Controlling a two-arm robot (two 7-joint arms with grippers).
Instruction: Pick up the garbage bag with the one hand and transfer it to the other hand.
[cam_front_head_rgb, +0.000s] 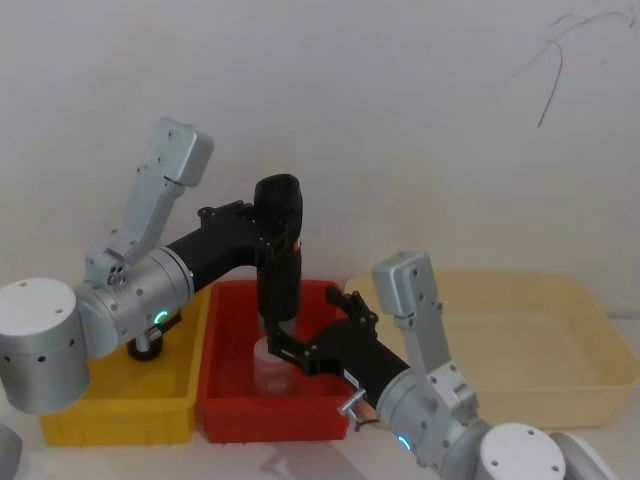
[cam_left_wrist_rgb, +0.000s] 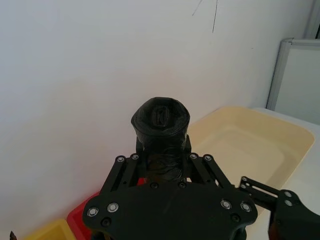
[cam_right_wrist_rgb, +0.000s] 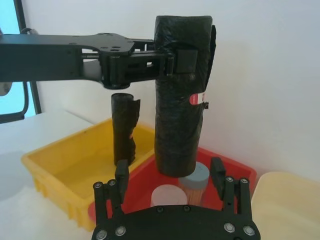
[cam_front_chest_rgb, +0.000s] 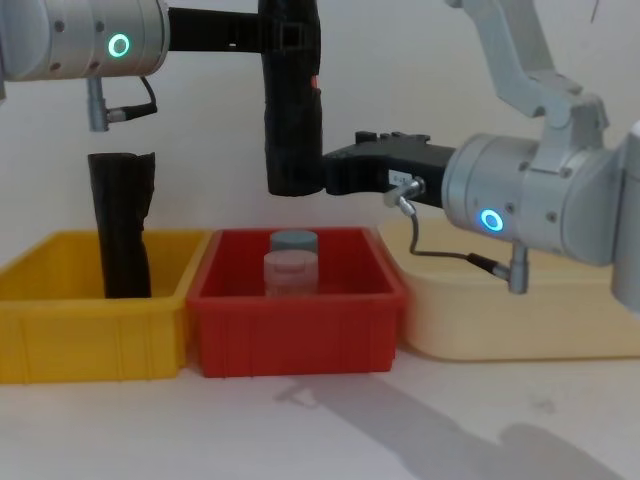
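Observation:
The garbage bag, a tightly rolled black cylinder with a small red mark, hangs upright above the red bin. My left gripper, on the green-lit arm, is shut on the roll's upper part; its fingers clamp both sides just under the rounded top. My right gripper, on the blue-lit arm, stands open at the bag's lower end, one finger on each side and wider apart than the roll.
A yellow bin at the left holds a second black roll standing upright. Under the bag, two round containers sit in the red bin. A cream tray lies at the right, with a white wall close behind.

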